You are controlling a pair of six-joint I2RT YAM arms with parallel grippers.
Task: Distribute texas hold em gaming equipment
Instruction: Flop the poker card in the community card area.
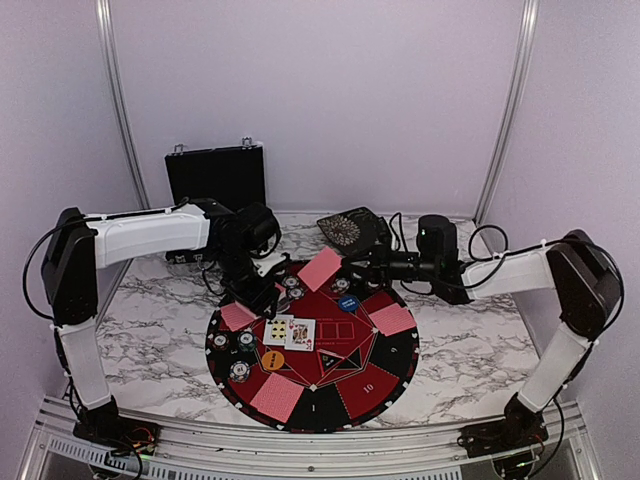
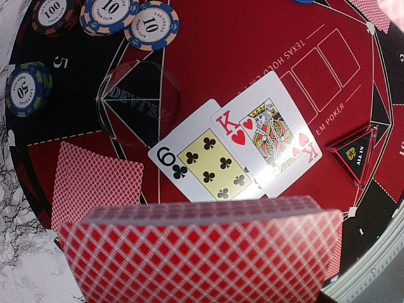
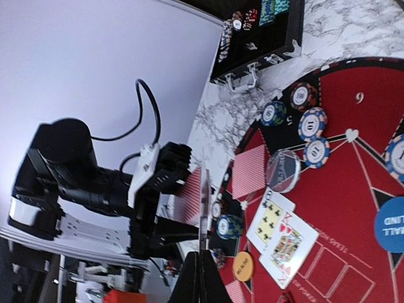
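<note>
Playing card (image 1: 320,268) — single, red back up, pinched at one edge by right gripper (image 1: 352,262), fingers together on it. It hangs tilted over the round mat (image 1: 385,375) at 12 o'clock, not lying flat. The right wrist view shows it edge-on, long axis running straight away from the fingers.

Deck (image 2: 202,252) is clamped in left gripper (image 1: 265,283), jaws partly apart around the stack. It sits above the mat at about 10 o'clock, just beside the held card on its 9 o'clock side.

Already down:
- Face-down cards at 9 o'clock (image 1: 238,316), 7 o'clock (image 1: 275,398) and 2 o'clock (image 1: 392,318).
- Six of clubs (image 2: 202,161) and king of hearts (image 2: 268,136), face up and overlapping, left of centre.
- Poker chips (image 2: 151,25) near the 9 o'clock rim.

Likely step: deal this card to a seat. The 4–5 o'clock sector looks bare; whether a card lies under the held one at 12, cannot tell. Right arm is nearer both spots — laying the card flat looks like its job, while the left only presents the deck.
</note>
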